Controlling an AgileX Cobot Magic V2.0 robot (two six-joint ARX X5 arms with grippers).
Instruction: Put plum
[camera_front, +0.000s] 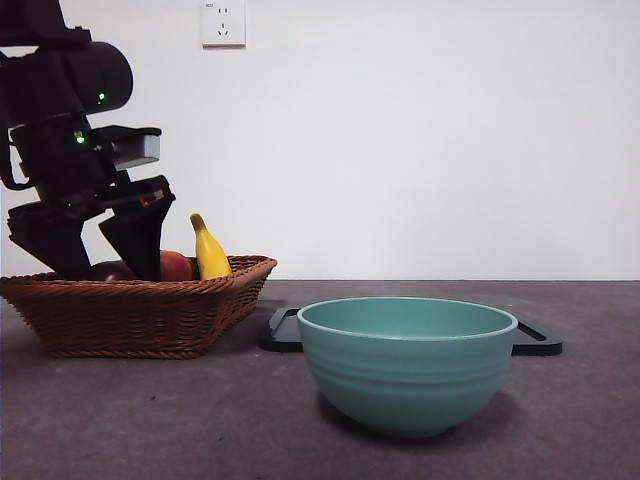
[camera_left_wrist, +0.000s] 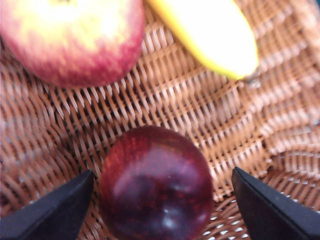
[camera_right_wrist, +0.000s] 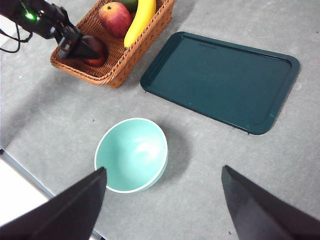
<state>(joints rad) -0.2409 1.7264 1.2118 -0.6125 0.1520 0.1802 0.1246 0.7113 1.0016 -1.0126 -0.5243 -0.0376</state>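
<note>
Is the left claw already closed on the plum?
No. In the left wrist view the plum lies on the basket floor between the left claw's open jaws, a gap showing on each side.

a lab-like test setup: bare white wall (camera_front: 420, 140), wall socket (camera_front: 223, 22), grey table (camera_front: 180, 420).

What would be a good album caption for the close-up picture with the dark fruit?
Left gripper, jaws open, straddles the plum in the wicker basket.
</note>
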